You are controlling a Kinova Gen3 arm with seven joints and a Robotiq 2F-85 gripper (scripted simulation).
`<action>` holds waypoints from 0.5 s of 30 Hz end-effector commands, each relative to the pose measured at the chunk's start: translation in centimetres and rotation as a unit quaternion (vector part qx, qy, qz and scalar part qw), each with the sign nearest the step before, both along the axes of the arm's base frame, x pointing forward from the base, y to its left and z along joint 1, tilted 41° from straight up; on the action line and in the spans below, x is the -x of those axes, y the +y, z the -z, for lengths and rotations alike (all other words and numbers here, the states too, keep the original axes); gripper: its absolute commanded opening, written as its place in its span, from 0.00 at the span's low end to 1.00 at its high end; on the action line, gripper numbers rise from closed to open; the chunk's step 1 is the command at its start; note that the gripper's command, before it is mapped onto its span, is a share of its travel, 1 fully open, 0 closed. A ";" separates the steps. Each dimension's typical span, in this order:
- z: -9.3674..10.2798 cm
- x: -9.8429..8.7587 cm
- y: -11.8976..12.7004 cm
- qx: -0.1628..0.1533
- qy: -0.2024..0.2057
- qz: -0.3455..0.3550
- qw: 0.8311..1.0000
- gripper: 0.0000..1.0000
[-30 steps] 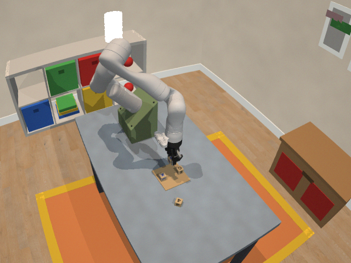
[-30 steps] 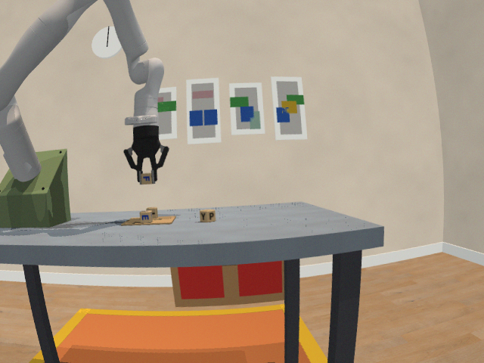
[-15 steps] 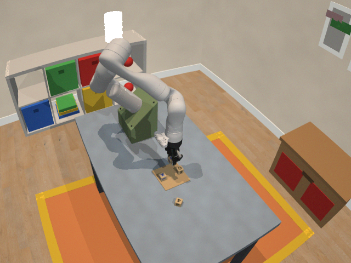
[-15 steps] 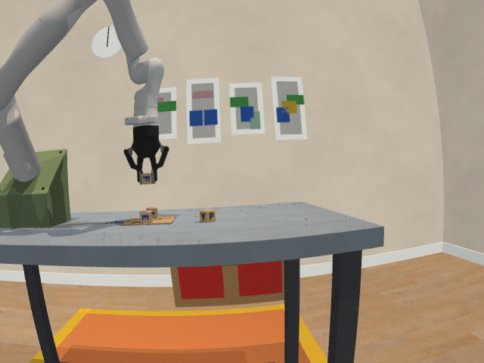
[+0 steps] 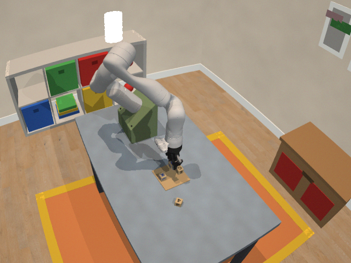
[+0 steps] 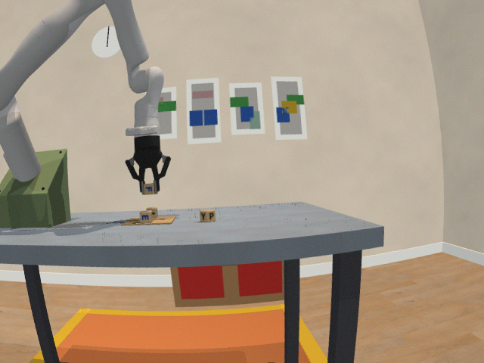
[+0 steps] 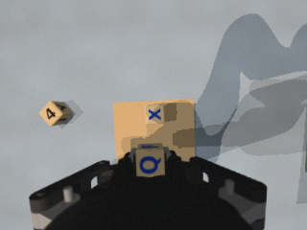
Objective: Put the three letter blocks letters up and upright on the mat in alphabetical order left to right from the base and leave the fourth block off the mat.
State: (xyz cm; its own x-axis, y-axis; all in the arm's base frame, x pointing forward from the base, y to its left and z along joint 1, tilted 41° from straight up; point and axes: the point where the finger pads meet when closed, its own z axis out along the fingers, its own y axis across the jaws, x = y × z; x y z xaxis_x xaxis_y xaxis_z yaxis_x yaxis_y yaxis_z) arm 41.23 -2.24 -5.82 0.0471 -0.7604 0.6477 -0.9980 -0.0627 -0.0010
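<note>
With the fingers of the gripper point(image 5: 174, 167) point(image 6: 149, 190) point(image 7: 150, 160) pinching the Q block point(image 5: 170, 164) point(image 6: 148, 189) point(image 7: 150, 163) above the mat point(image 5: 167, 185) point(image 6: 168, 221) point(image 7: 129, 115), the middle placement seems in hand, calling for alignment (upright, presumably) between left X block point(image 5: 162, 176) point(image 6: 146, 216) point(image 7: 154, 114) and right block point(image 5: 179, 170) point(image 6: 152, 212), then lowering.

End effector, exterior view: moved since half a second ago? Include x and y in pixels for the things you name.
Yes, down: the end effector point(image 5: 174, 164) point(image 6: 149, 188) point(image 7: 150, 154) now sits nearer the mat point(image 5: 169, 185) point(image 6: 169, 220) point(image 7: 129, 117) in that view.
</note>
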 end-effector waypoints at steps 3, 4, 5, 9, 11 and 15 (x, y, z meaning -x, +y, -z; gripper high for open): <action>2.0 0.5 -1.9 0.005 0.007 0.003 1.000 0.26; 2.4 0.5 -2.2 0.005 0.007 0.003 1.000 0.26; 2.7 0.5 -2.5 0.005 0.007 0.003 1.000 0.26; 3.7 0.4 -3.3 0.005 0.007 0.003 1.000 0.26; 4.0 0.4 -3.5 0.005 0.007 0.003 1.000 0.26; 4.7 0.4 -4.2 0.005 0.007 0.003 1.000 0.26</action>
State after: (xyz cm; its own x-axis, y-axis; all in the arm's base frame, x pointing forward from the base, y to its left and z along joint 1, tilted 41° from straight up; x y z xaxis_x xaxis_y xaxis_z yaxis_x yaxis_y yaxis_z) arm 41.15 -5.97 -10.04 0.0478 -0.7581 0.6503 -0.9982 -0.0596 0.0038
